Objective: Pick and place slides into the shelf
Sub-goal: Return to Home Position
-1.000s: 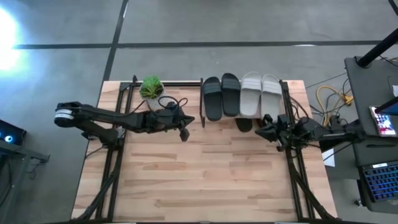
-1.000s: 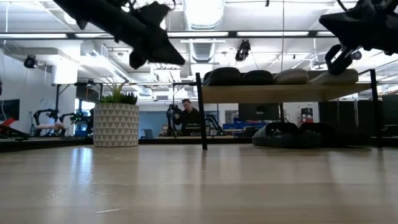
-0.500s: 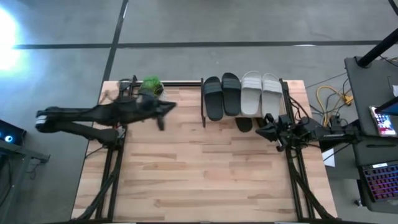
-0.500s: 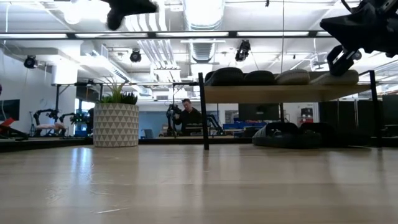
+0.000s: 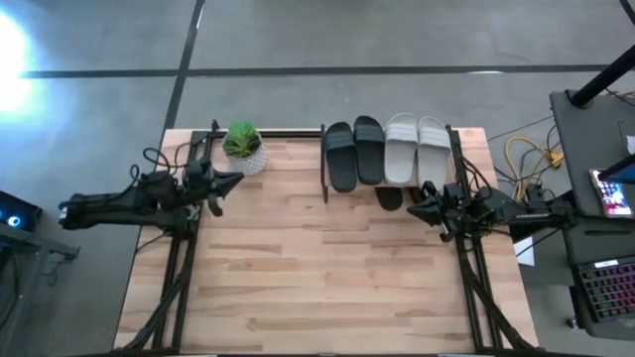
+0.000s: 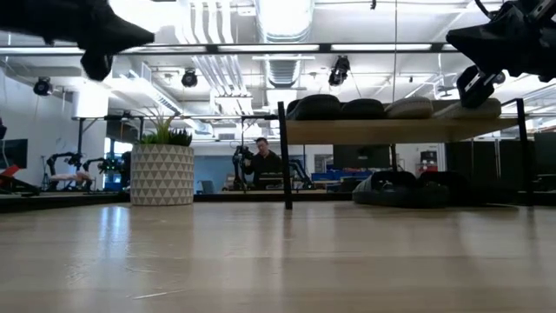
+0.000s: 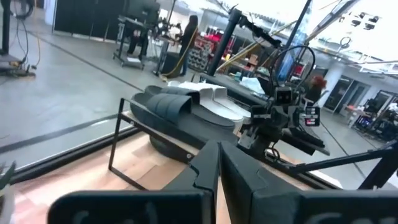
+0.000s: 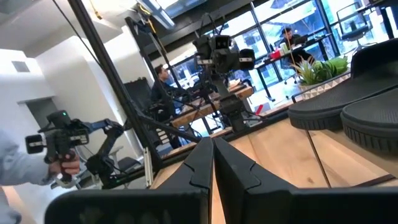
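We saw the left gripper [image 5: 220,185] at centre left and the right gripper [image 5: 415,209] right of centre, both pinched closed and empty. At upper centre, black slides [image 5: 353,154] and grey slides [image 5: 415,149] lay atop the shelf [image 6: 391,130], another black pair [image 5: 389,198] beneath.

Wooden table [image 5: 327,283], shelf [image 6: 391,131] bearing four slides [image 5: 369,149], potted plant [image 5: 243,142]

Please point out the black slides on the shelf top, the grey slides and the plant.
Matte black slides [image 5: 339,149]: high view, one strap.
Light grey slides [image 5: 401,147]: high view, one strap.
Green potted plant [image 5: 242,139]: high view, leaves.
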### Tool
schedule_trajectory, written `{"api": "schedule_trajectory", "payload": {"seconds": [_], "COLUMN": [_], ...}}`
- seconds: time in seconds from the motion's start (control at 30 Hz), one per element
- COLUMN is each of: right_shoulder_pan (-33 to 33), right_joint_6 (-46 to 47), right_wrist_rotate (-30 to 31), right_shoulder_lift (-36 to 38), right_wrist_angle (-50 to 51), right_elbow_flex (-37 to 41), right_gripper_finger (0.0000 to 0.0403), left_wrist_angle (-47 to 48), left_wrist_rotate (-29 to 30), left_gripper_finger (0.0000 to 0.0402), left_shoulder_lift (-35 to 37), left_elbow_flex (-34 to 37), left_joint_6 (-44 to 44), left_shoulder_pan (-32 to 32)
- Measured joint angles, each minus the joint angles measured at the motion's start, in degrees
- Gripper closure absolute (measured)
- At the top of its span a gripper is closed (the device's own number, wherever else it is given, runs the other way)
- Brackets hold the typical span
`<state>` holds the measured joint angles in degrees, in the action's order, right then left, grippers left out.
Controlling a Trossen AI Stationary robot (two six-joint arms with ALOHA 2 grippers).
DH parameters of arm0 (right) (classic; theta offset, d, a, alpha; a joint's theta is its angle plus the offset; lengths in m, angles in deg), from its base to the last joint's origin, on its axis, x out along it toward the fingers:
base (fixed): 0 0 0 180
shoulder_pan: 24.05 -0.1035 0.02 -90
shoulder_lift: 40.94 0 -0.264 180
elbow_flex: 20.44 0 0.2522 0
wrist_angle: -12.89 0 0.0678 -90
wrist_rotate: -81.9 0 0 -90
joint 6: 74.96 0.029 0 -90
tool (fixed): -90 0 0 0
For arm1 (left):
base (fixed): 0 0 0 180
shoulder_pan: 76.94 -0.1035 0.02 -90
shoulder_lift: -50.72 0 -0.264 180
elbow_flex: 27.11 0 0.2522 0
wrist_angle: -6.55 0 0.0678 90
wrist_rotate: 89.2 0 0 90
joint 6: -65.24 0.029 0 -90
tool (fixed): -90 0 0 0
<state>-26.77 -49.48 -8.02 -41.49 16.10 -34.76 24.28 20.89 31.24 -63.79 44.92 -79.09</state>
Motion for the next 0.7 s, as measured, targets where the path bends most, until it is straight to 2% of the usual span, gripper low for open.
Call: {"api": "schedule_trajectory", "payload": {"seconds": [0.23, 0.47, 0.7], "right_shoulder_pan": [0.00, 0.00, 0.00], "right_joint_6": [0.00, 0.00, 0.00], "right_wrist_rotate": [0.00, 0.00, 0.01], "right_shoulder_lift": [0.02, -0.01, 0.02], "right_wrist_angle": [0.00, 0.00, 0.02], "right_elbow_flex": [0.00, 0.00, 0.00], "right_gripper_finger": [0.0394, 0.0394, 0.0394], "left_wrist_angle": [-0.45, -0.29, -0.91], "left_wrist_rotate": [-0.29, -3.50, -4.15], "left_gripper_finger": [0.0400, 0.0400, 0.0400], "left_shoulder_lift": [9.97, 18.06, 16.21], "left_elbow_flex": [9.25, 17.94, 20.24], "left_joint_6": [4.95, 6.18, 9.09], "left_shoulder_pan": [0.00, 0.00, 0.00]}}
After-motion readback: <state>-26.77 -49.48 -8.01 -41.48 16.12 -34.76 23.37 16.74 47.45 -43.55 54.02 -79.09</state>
